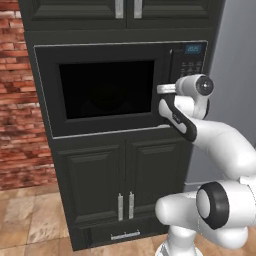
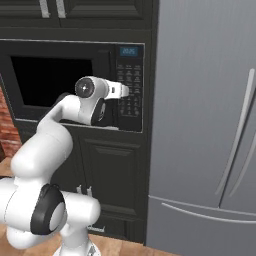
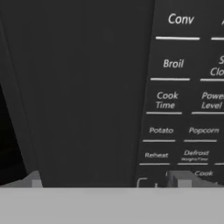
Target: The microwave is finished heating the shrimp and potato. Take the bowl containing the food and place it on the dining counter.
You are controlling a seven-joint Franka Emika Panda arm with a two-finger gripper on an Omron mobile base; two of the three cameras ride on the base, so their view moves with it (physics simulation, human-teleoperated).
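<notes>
The black microwave (image 1: 107, 90) is built into a dark cabinet column, and its door is closed. Its dark glass window (image 2: 50, 80) shows nothing inside, so the bowl, shrimp and potato are hidden. My gripper (image 1: 164, 90) is held right in front of the microwave, at the seam between the door and the button panel (image 2: 131, 85). In the hand view the gripper (image 3: 108, 181) is open, its two tips wide apart, one before the door frame (image 3: 87, 87) and one before the buttons (image 3: 183, 109). Nothing is between the fingers. The dining counter is out of view.
A tall grey fridge (image 2: 205, 125) stands directly right of the microwave column. Black panelled cabinet doors (image 1: 122, 180) sit below the microwave, with more above it. A red brick wall (image 1: 15, 100) is on the left, and the floor (image 1: 30, 225) is tiled.
</notes>
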